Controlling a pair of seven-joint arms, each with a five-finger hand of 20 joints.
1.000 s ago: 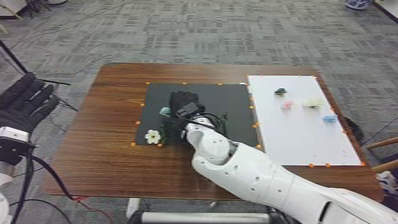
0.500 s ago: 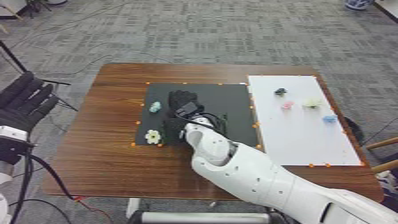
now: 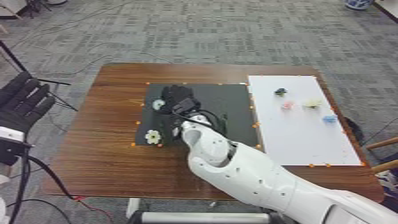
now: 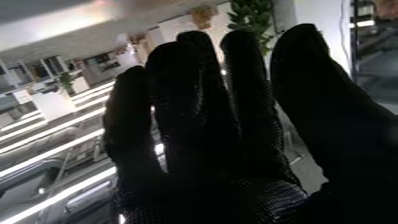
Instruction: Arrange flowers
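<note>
My right hand (image 3: 178, 96) is over the left part of the black mat (image 3: 233, 92), close beside a pale teal flower (image 3: 158, 104). Whether they touch I cannot tell. In the right wrist view my right hand (image 4: 209, 120) has its fingers extended and holds nothing visible. A white flower (image 3: 153, 136) lies at the mat's near left corner. Some green (image 3: 225, 120) shows right of the right wrist. On the white board (image 3: 298, 142) lie a dark flower (image 3: 281, 92), a pink one (image 3: 287, 105), a cream one (image 3: 312, 103) and a blue one (image 3: 330, 119). My left hand (image 3: 25, 97) is spread beyond the table's left side.
The brown table (image 3: 107, 120) carries the mat and the board, with small orange markers along their edges. My right arm crosses the near right part of the table. Black cables hang by the left arm, and a chair (image 3: 384, 143) stands at the right.
My right hand has shifted left and slightly away, towards the teal flower. That flower now lies farther away and left of where it was. The left hand has drifted slightly left.
</note>
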